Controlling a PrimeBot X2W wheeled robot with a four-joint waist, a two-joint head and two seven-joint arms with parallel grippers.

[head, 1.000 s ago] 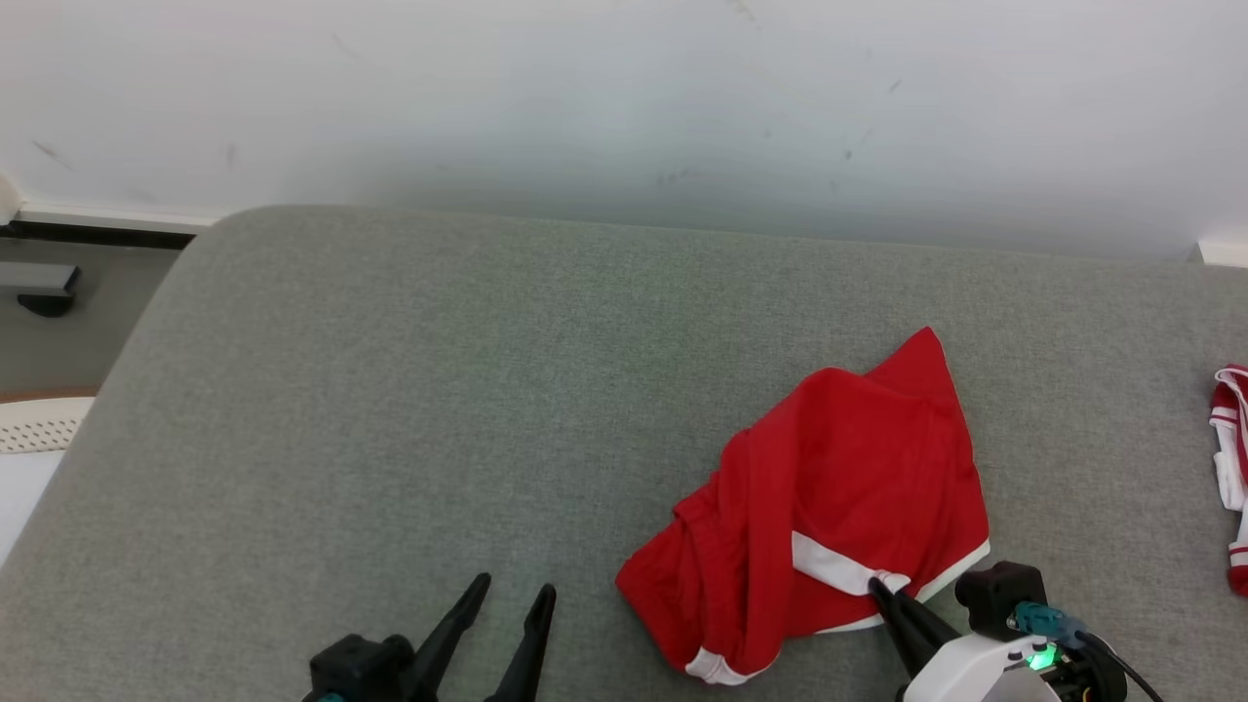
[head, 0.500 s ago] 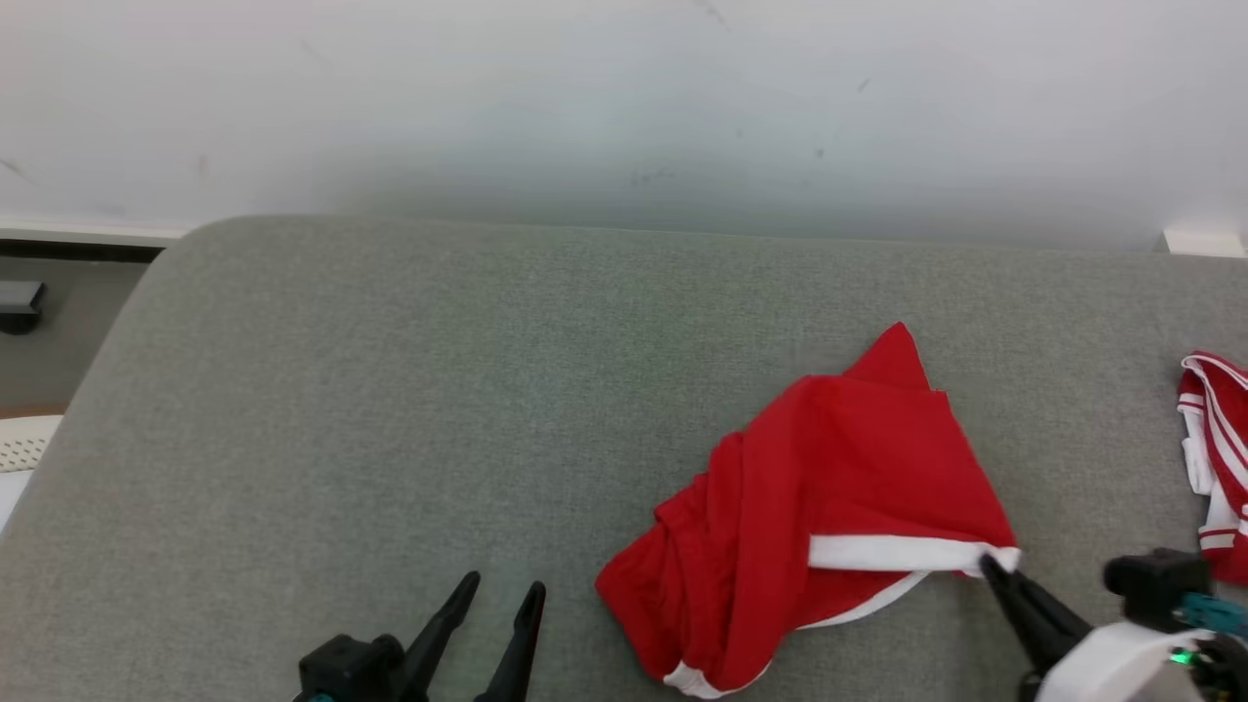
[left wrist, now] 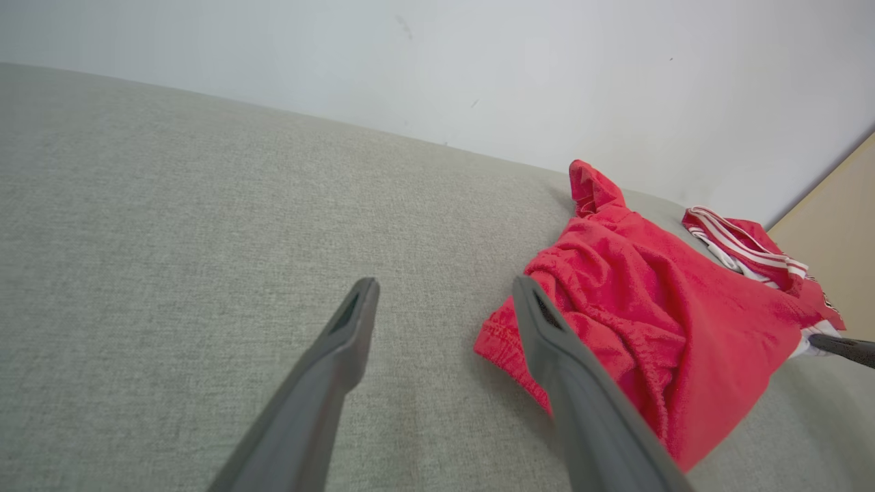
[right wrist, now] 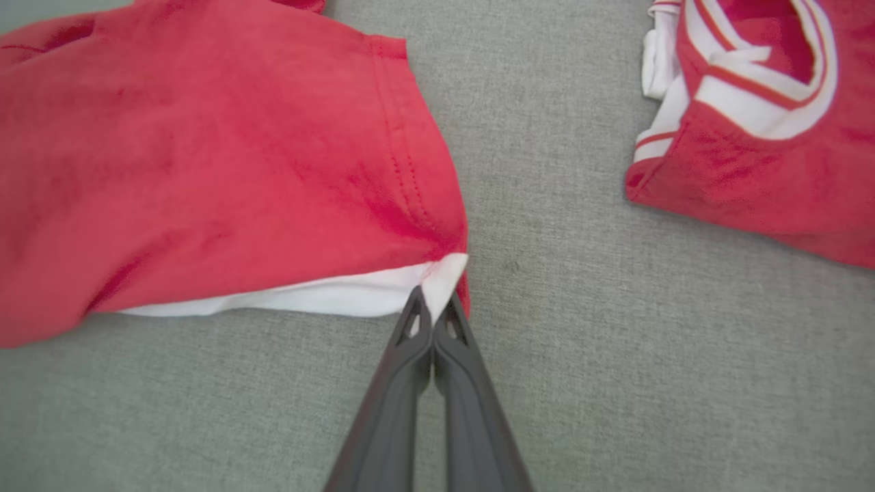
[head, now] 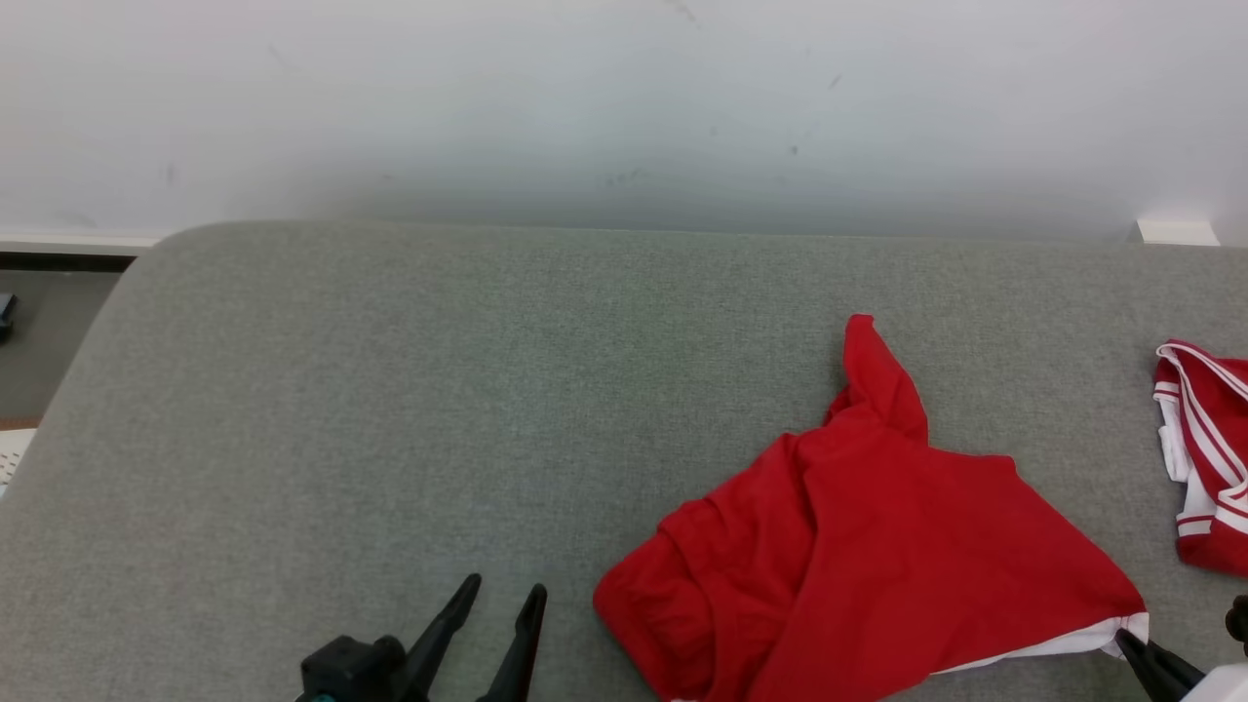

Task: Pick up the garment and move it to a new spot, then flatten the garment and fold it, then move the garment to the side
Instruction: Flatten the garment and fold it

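Red fabric, a crumpled garment with a white band along one hem, lies on a grey woven padded surface.

The right claw is pinched fully closed on the garment's white-edged corner. In the right wrist view its 2 dark fingers meet at their tips with the white hem caught between them. From this claw the garment spreads away to the claw's left and ahead. The cloth is drawn fairly smooth near the grip and bunches into folds at its far end. A narrow pointed flap of red cloth rises from the garment's far edge, on the side nearest the pale wall.

The left claw is spread wide apart and has hold of nothing. Its 2 fingers point out over bare grey surface. The garment's gathered, wrinkled end lies just beside this claw, on its right. In the left wrist view the right-hand finger overlaps that wrinkled edge, and I cannot tell whether the 2 touch.

A second red garment, trimmed with white stripes, lies ahead of the right claw and to its right. A strip of grey surface keeps it apart from the held garment.
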